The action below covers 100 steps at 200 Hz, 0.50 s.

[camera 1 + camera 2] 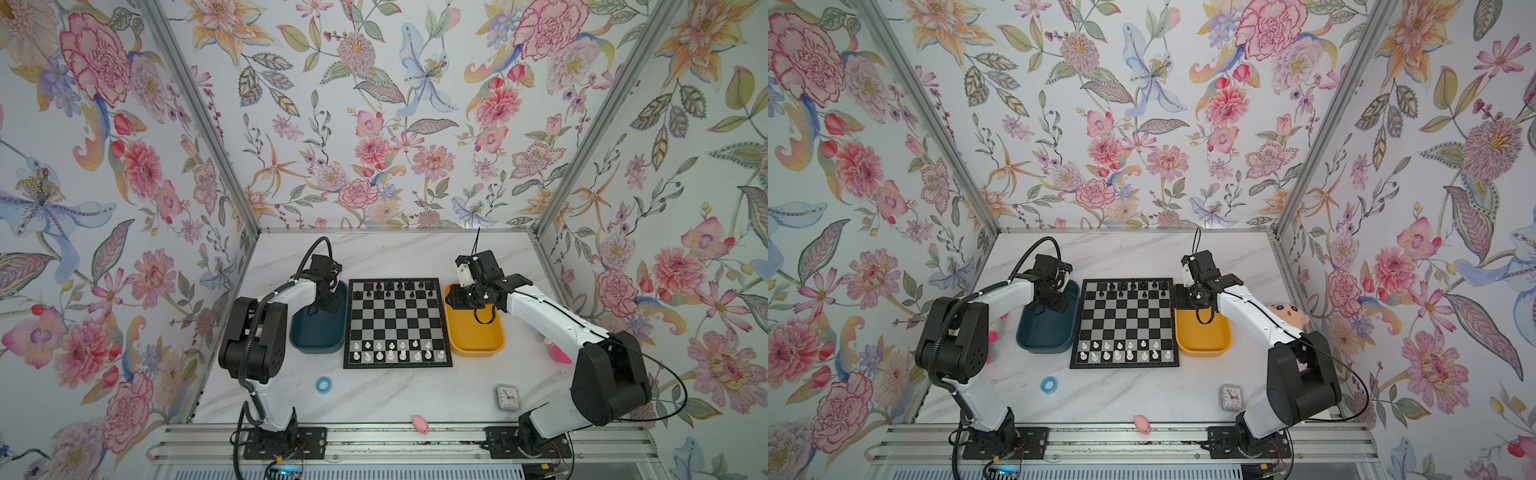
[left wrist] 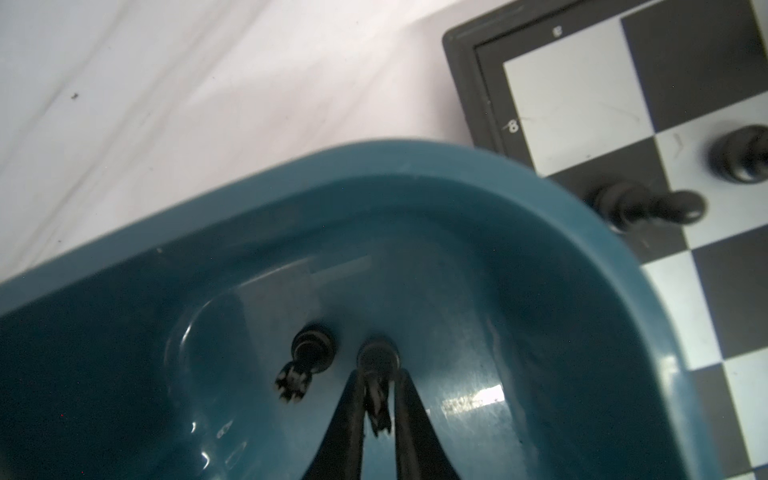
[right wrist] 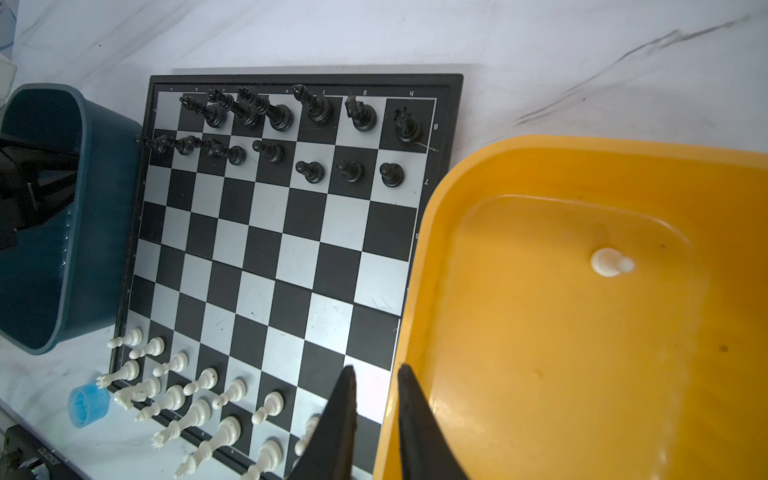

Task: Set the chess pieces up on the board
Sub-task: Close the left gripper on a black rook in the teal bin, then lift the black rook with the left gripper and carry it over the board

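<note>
A black chess piece (image 2: 378, 356) stands pinched between the near-closed fingers of the left gripper (image 2: 379, 376) inside the teal bin (image 2: 457, 199), with another black piece (image 2: 309, 353) just beside them. The right gripper (image 3: 376, 370), slightly parted and empty, hangs over the rim of the yellow bin (image 3: 540, 158), beside the board (image 3: 266, 232).

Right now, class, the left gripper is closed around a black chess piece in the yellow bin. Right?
No: it is the teal bin, not a yellow one. The left wrist view shows the left gripper closed around the black chess piece there.

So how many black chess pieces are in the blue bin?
2. One black piece is between the left fingers; the other piece is loose beside it. More may be hidden.
</note>
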### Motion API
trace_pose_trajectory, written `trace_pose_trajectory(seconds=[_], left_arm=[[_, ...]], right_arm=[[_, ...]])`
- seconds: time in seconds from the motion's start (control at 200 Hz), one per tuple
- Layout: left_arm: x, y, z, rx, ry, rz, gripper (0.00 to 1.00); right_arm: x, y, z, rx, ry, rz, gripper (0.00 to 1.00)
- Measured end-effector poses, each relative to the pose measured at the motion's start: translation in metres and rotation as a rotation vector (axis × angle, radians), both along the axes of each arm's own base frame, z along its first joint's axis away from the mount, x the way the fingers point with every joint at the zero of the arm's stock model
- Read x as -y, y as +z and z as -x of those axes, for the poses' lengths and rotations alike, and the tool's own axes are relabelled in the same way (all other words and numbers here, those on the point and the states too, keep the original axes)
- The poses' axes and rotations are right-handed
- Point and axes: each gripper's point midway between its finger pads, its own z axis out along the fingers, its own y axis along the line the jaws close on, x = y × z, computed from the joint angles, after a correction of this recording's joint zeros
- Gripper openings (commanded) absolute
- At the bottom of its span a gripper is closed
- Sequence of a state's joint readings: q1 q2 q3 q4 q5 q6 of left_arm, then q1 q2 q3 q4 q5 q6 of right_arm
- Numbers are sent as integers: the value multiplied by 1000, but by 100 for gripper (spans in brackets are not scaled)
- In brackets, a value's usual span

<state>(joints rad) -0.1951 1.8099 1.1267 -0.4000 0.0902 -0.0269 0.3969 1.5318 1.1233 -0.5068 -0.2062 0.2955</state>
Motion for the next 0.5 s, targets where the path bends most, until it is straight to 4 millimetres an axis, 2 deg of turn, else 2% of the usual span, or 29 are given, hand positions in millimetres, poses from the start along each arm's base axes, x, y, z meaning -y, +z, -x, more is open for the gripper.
trace_pose_trajectory(seconds=[0.275,0.5], left_arm=[[0,0,0,-1,8,3,2],[0,4,0,7,16,10,0]], right_arm=[[0,0,-1,3,0,-1,21],[0,0,0,2,0,0,21]])
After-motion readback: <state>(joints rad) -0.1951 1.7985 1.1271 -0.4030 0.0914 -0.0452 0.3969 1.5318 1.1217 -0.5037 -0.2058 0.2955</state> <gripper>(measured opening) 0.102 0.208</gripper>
